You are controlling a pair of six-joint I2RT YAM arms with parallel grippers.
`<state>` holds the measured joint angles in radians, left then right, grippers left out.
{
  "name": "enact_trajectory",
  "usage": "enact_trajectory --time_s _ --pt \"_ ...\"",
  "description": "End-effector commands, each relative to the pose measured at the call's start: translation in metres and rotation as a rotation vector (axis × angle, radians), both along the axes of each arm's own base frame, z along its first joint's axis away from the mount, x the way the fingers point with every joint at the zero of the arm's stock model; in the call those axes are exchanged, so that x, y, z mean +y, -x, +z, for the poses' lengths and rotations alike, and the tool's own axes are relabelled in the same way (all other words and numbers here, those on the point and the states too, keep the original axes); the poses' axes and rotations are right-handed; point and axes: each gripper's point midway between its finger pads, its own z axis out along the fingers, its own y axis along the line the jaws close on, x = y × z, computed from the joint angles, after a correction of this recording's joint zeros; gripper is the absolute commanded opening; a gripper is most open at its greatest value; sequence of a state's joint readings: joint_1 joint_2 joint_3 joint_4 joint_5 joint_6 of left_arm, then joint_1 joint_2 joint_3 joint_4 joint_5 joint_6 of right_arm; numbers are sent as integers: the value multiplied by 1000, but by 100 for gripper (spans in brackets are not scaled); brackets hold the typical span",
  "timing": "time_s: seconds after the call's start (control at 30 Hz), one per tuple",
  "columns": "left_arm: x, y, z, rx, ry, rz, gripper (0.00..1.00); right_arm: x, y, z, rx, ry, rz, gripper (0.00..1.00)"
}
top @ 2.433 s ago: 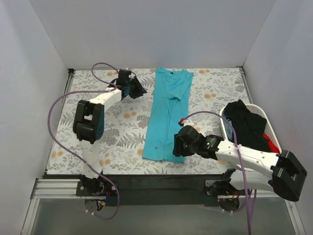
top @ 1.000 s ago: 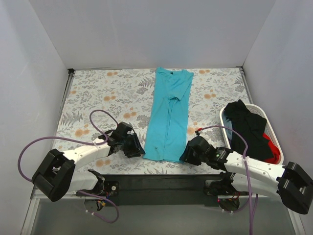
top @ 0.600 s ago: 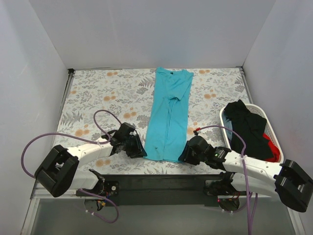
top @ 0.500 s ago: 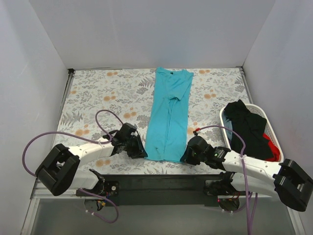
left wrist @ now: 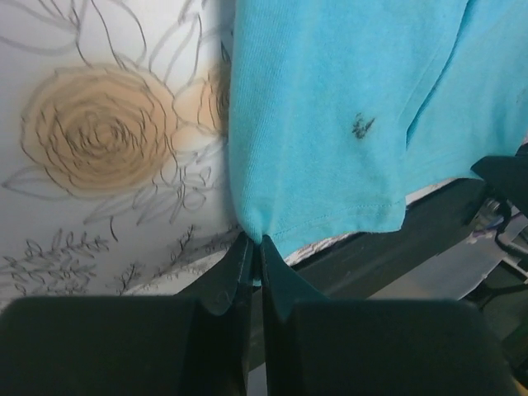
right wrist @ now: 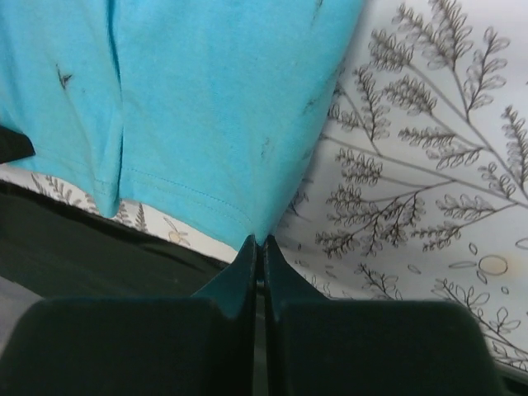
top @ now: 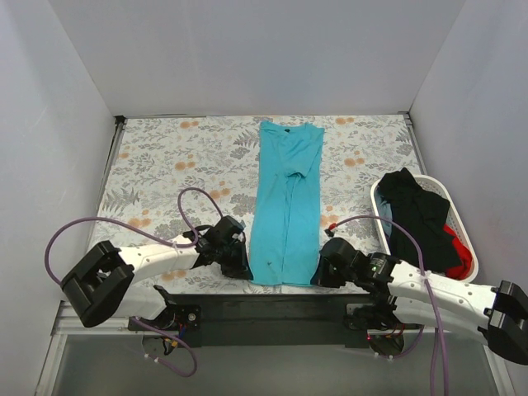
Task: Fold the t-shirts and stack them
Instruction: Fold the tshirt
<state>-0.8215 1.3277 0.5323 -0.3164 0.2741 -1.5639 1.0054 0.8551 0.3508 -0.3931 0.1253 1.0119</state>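
Pinching teal t-shirt (top: 285, 206) hem corners: left gripper (left wrist: 254, 252), right gripper (right wrist: 259, 247), both clamped. Only wrist views show the bite.

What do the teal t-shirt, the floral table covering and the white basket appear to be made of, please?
The teal t-shirt: likely soft matte cotton knit; a fine knit texture and stitched hem show close up. The floral cloth: seemingly thin printed fabric, flat and matte. The white basket: probably plastic, judging by its smooth rigid rim.
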Motion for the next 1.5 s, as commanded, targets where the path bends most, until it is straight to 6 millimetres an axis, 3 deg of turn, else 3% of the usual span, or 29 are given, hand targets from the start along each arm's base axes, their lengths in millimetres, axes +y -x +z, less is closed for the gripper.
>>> enact_trajectory --time_s 0.0,0.17,0.2,0.37,0.4,0.47,0.53,0.57,0.6,0.67,0.73,0.77,0.83,0.9,1.0,1.03,1.17,1.47 --pt "2 8 15 -8 -7 -18 0 -11 17 1 24 52 35 1" --pt "-18 -25 46 -108 4 -26 0 -5 -13 34 -121 100 45 1" --pt "-20 -35 48 -125 -10 -16 0 3 -25 55 -176 99 63 1" --pt "-38 -89 82 -216 40 21 0 9 -76 78 -269 230 60 1" --pt "-39 -99 82 -227 29 30 0 5 -92 73 -256 272 34 1" --pt "-40 -122 75 -223 13 60 0 11 -119 89 -311 275 37 1" --pt "-45 -149 85 -251 40 95 0 10 -147 93 -326 287 16 1" --pt "-42 -163 75 -233 28 119 0 13 -159 98 -343 277 10 1" --pt "-48 -178 85 -258 52 139 0 7 -173 91 -328 296 -13 1" --pt "-47 -199 79 -256 43 174 0 12 -196 102 -363 290 -19 1" --pt "-52 -220 87 -284 61 197 0 8 -216 94 -353 313 -39 1" --pt "-52 -228 77 -268 46 206 0 10 -226 98 -366 308 -43 1" --pt "-59 -245 86 -296 66 215 0 9 -243 88 -352 317 -57 1" --pt "-59 -258 79 -293 55 228 0 7 -258 80 -339 330 -69 1" --pt "-61 -278 83 -306 75 241 0 5 -276 74 -331 319 -85 1" --pt "-60 -281 73 -287 67 244 0 7 -279 74 -331 310 -85 1" --pt "-56 -301 73 -290 78 269 0 0 -295 69 -319 302 -103 1" --pt "-41 -330 61 -279 88 278 0 -13 -324 66 -309 274 -122 1"
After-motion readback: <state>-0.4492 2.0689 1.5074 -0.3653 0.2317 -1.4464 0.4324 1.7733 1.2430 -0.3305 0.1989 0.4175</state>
